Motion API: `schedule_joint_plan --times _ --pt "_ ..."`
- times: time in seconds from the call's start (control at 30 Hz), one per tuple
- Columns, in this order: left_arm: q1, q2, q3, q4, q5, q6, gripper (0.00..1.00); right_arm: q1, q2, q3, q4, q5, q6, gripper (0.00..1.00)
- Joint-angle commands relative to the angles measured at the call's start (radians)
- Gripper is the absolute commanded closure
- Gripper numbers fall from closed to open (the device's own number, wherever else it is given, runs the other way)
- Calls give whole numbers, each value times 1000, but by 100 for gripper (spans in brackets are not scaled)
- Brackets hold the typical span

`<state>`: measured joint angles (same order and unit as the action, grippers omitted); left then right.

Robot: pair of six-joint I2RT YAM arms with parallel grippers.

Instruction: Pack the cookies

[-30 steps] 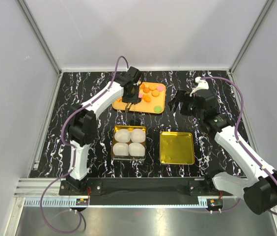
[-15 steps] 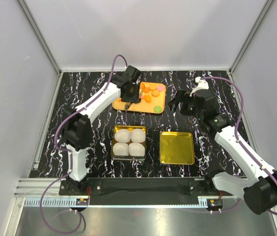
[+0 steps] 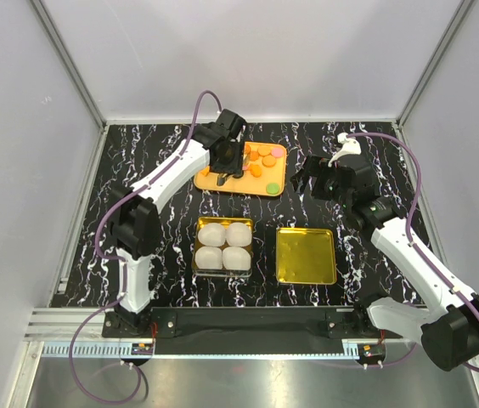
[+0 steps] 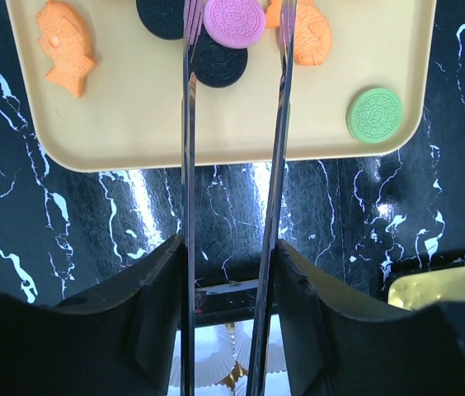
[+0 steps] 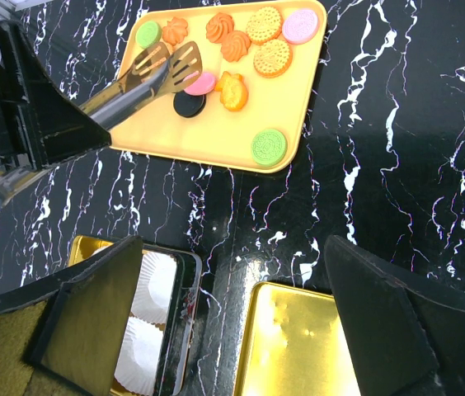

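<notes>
The cookies (image 3: 262, 158) lie on an orange tray (image 3: 212, 181) at the back of the table. My left gripper (image 3: 225, 155) is shut on metal tongs (image 4: 189, 165), whose two blades reach over the tray. In the left wrist view the tong tips stand either side of a pink cookie (image 4: 234, 21) that overlaps a black cookie (image 4: 220, 64). A green cookie (image 4: 374, 115) lies apart near the tray's corner. The right wrist view shows the tongs (image 5: 154, 74) beside the pink cookie (image 5: 202, 82). My right gripper (image 3: 312, 181) is open and empty, right of the tray.
A gold tin (image 3: 200, 223) with white paper cups (image 3: 224, 246) sits at the table's middle. Its gold lid (image 3: 306, 255) lies to its right. The right wrist view shows both the cups (image 5: 154, 305) and the lid (image 5: 298, 346) below my right gripper (image 5: 237, 322).
My left gripper has shifted a little back and right, bringing the tongs further over the tray to the pink cookie. The right arm has not moved.
</notes>
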<state>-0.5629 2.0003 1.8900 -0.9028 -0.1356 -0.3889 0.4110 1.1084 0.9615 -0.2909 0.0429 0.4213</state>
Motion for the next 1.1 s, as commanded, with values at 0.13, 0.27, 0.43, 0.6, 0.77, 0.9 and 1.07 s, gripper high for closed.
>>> schedule_joint_plan --times 0.13,0.27,0.43,0.6,0.77,0.9,1.07 --pt "-6 28 37 2 -21 9 51 -5 -10 6 -1 22 -18 1" --pt "-8 29 29 8 -22 13 51 -5 -12 6 1 18 -18 0" --pt "-8 38 32 7 -27 16 50 -5 -15 5 1 20 -18 0" --pt "-9 51 37 10 -22 19 50 -5 -15 3 1 20 -19 0" --pt "-12 58 44 10 -22 18 50 -5 -16 3 1 17 -18 0" --pt "-14 66 50 8 -25 19 50 -5 -15 3 3 17 -19 0" --pt "-18 84 60 7 -25 19 50 -5 -15 2 3 15 -18 0"
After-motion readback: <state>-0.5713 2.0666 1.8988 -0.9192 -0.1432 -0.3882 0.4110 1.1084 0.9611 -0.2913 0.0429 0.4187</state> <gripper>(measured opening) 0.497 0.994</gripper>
